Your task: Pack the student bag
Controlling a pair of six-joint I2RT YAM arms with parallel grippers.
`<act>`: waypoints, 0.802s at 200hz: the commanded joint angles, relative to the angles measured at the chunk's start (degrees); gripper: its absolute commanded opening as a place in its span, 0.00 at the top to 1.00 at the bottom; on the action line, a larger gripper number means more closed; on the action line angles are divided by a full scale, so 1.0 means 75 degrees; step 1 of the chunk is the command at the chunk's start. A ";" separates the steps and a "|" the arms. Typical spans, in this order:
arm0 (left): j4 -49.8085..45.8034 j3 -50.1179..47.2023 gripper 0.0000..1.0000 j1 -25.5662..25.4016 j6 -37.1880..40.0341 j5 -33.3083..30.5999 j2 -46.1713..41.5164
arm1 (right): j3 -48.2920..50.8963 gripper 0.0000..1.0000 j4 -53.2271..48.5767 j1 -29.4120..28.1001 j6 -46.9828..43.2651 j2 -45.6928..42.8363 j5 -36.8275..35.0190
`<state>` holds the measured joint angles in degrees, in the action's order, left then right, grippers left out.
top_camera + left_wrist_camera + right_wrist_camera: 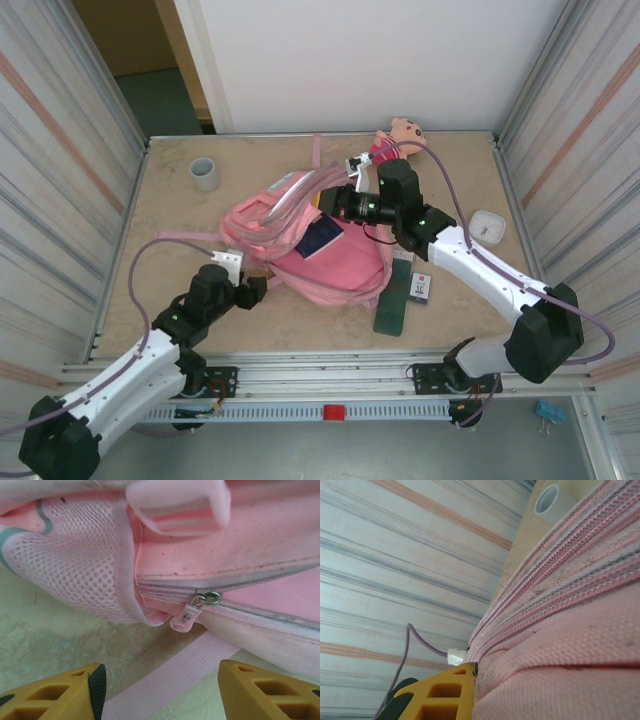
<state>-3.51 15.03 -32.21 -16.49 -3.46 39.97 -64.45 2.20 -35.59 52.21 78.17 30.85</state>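
The student bag [300, 245] is a large pink backpack lying flat mid-table, with a dark blue book [322, 238] showing in its opening. My right gripper [335, 200] is at the bag's upper rim, shut on the pink fabric. In the right wrist view that fabric [560, 645] presses against my yellow finger [445, 695]. My left gripper [258, 290] is open at the bag's lower left corner. In the left wrist view its fingertips [95, 685] straddle a pink strap [170, 680] lying on the table, just short of a zipper pull [186, 616] beside the mesh side pocket [80, 560].
A small pink-haired doll [400, 135] lies at the back, a grey roll [204, 173] at the back left, a white object [489, 224] at the right. A dark green pouch [395, 300] and a small card [421, 288] lie right of the bag. Striped walls close both sides.
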 commanded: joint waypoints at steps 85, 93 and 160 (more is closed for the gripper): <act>0.3892 -0.0193 0.70 0.0132 0.2500 0.1124 0.2338 | -0.0806 0.97 0.0350 -0.0032 -0.0255 -0.0218 0.0352; 0.3921 -0.0191 0.77 0.0123 0.2529 0.1394 0.2285 | -0.0801 0.97 0.0303 -0.0034 -0.0273 -0.0227 0.0283; 0.3292 -0.0362 1.00 0.0118 0.1955 0.2737 0.0962 | -0.0423 1.00 0.0639 -0.0036 -0.0096 -0.0085 -0.0316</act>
<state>21.30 12.69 -31.44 -0.21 11.44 51.00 -66.24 -0.49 -35.64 51.90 78.39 30.13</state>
